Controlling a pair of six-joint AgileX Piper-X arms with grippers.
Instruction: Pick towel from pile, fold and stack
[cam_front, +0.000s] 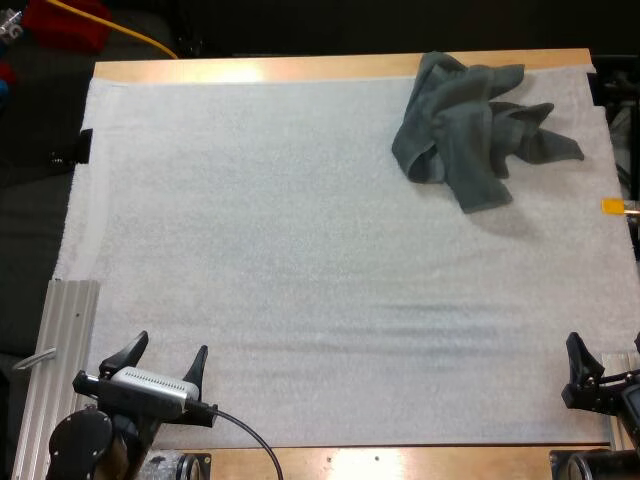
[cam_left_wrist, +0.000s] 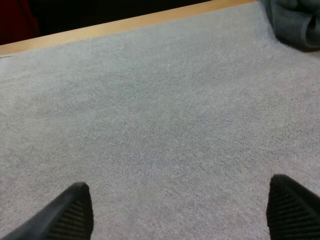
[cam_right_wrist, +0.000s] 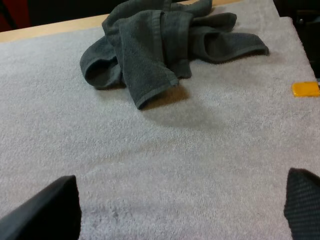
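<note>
One crumpled dark grey-green towel (cam_front: 470, 125) makes up the pile, lying on the white mat (cam_front: 300, 280) well ahead of the right hand (cam_right_wrist: 182, 179) and slightly toward its inner side. From the left hand (cam_front: 171, 345) it lies far ahead and well across to the right. Both hands are held well above the near edge of the table (cam_front: 330, 68), each with its fingers spread wide and holding nothing. The step in hand is judged to be the first one, the pick, with no fold made and no stack begun. The right hand is the nearer of the two, so the next move probably calls for a long forward reach from it. It would close on a raised ridge or on the loose corner that points back toward it, where the cloth stands clear of the mat. The towel is soft and bunched, so a shallow pinch may take only one layer and drag the rest. Nothing stands between either hand and the towel, only bare mat. A metal rail (cam_front: 70, 340) runs just outside the left hand, beside the mat, clear of any likely path.
</note>
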